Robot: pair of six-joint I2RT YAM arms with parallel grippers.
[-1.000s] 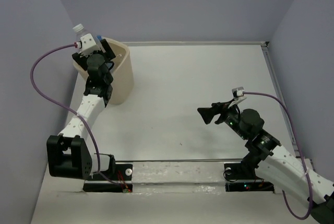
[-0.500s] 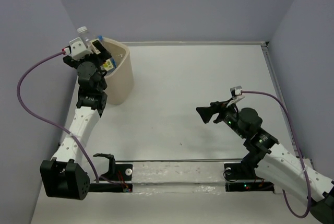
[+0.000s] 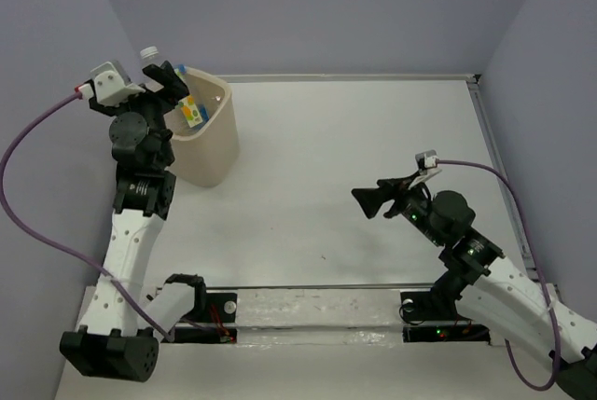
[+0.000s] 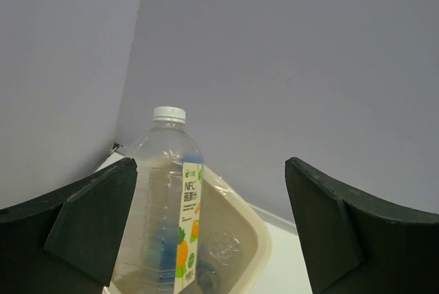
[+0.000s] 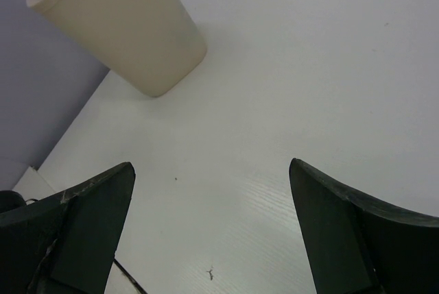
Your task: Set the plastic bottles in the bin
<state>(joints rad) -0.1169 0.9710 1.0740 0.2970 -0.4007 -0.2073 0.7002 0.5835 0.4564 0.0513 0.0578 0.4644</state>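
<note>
The cream bin point(image 3: 213, 153) stands at the far left of the table. A squarish clear bottle point(image 3: 192, 113) with a white cap and a white-yellow-green label stands in it, leaning at the left wall and poking above the rim. In the left wrist view this bottle point(image 4: 164, 198) is beside my left finger, and another clear bottle point(image 4: 221, 251) lies deeper in the bin point(image 4: 259, 229). Something blue shows through the squarish bottle. My left gripper point(image 3: 171, 83) point(image 4: 209, 167) is open wide, just above the bin's left rim. My right gripper point(image 3: 370, 202) point(image 5: 209, 170) is open and empty over the bare table.
Purple-grey walls close in the left, back and right sides, and the bin stands near the left wall. The right wrist view shows the bin point(image 5: 130, 33) far off at the upper left. The arm bases and a rail point(image 3: 317, 311) lie along the near edge.
My left arm has drawn back to the left, still close to the bin. The squarish bottle has stayed standing in the bin. The right arm has not moved.
</note>
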